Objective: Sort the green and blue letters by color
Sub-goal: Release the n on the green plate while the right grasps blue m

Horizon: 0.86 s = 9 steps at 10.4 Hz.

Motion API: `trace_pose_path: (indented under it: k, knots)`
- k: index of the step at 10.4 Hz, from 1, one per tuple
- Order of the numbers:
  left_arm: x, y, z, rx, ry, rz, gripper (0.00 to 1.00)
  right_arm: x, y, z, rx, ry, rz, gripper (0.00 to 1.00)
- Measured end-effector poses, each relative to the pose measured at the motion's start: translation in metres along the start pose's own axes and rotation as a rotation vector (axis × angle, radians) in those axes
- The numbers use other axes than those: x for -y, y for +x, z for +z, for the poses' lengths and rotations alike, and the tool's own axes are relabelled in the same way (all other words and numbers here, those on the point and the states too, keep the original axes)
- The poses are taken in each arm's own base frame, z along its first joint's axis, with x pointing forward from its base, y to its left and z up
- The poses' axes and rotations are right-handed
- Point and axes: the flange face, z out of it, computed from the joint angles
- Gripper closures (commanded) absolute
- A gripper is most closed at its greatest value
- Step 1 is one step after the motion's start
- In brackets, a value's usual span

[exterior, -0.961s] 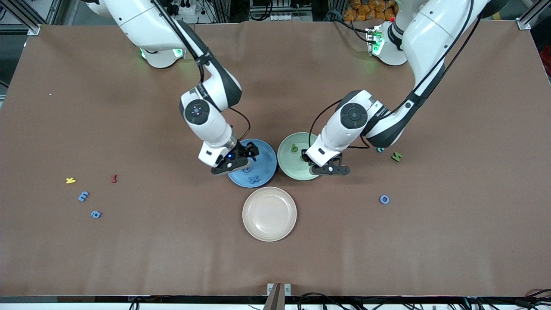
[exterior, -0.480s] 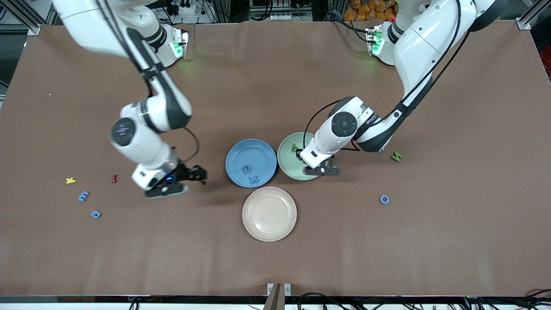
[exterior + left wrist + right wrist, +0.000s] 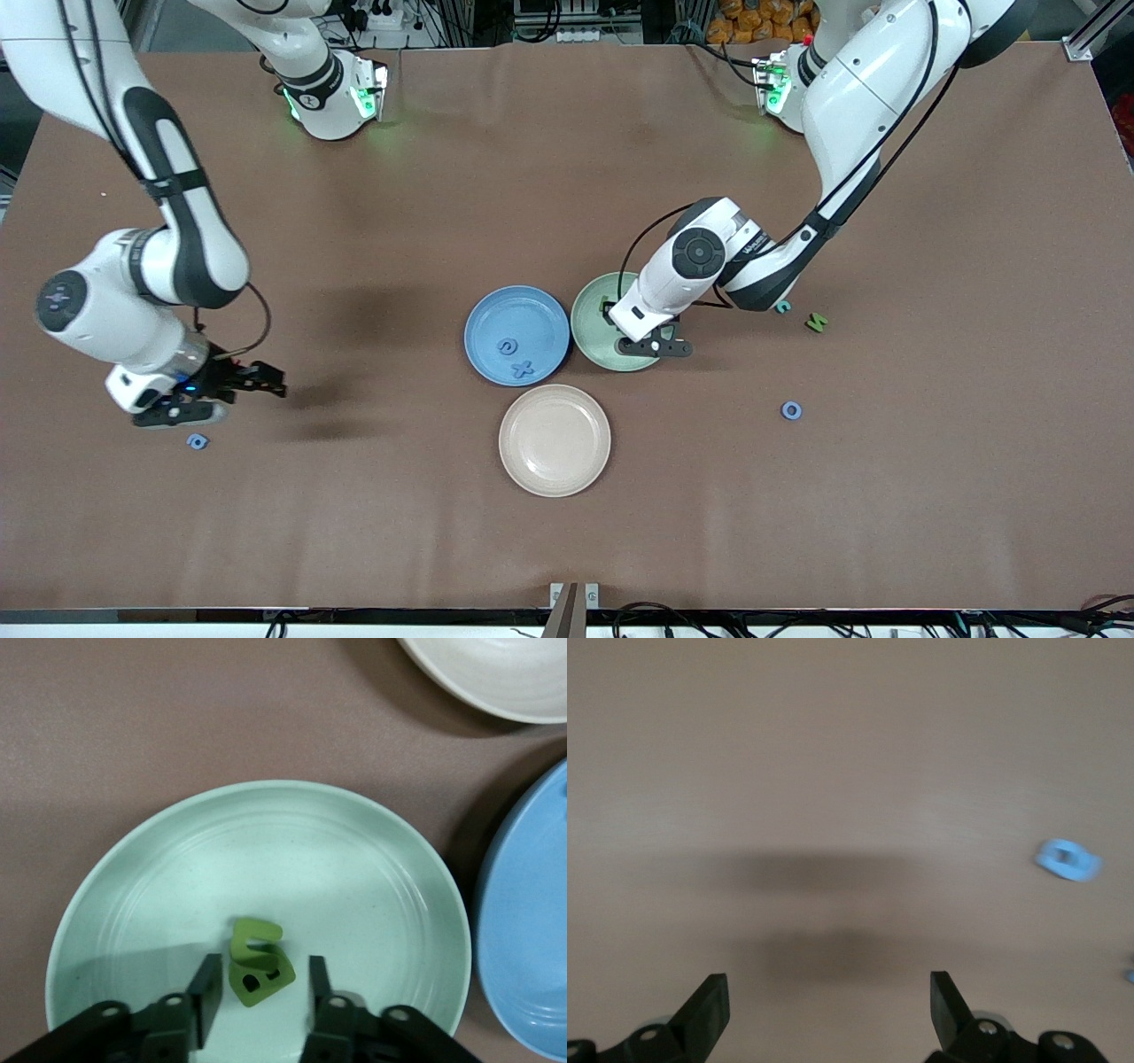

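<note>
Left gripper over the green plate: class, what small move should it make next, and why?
Probably a straight lift. The left gripper is low over the green plate, and the green letter lies on the plate between its parted fingers with a gap on each side, so it looks released. Rising clear would free the arm for the green letter on the table toward its own end.

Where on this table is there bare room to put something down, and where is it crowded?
Bare: the beige plate and the tabletop between it and the lone blue ring letter. Crowded: the blue plate and green plate touching mid-table, the left gripper over the green plate, the right gripper by a blue letter.
</note>
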Motion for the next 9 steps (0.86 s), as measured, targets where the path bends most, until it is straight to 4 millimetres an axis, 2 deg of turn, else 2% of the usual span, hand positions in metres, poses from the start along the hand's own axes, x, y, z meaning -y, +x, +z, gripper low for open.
trace_pose_path:
  k: [3,4,5,6,7,8,9]
  knots:
    - [-0.001,0.002,-0.002,-0.005,-0.002,-0.013,0.00,-0.085,-0.013,-0.008,-0.007,-0.042,0.155,0.00]
    - [0.000,0.007,-0.010,-0.015,0.000,-0.017,0.00,-0.110,-0.019,-0.007,-0.001,-0.064,0.244,0.00]
    - [0.005,0.015,-0.028,-0.022,0.025,-0.023,0.00,-0.127,-0.025,-0.002,0.006,-0.078,0.332,0.00]
    - [0.018,0.026,-0.055,-0.033,0.066,-0.007,0.00,-0.135,-0.027,0.004,0.012,-0.086,0.412,0.00]
    - [0.044,0.039,-0.086,-0.037,0.114,0.028,0.00,-0.138,-0.025,0.010,0.013,-0.089,0.483,0.00]
    - [0.082,0.053,-0.115,-0.044,0.152,0.083,0.00,-0.137,-0.021,0.016,0.016,-0.090,0.541,0.00]
    - [0.127,0.061,-0.135,-0.042,0.182,0.151,0.00,-0.140,-0.016,0.020,0.029,-0.094,0.579,0.00]
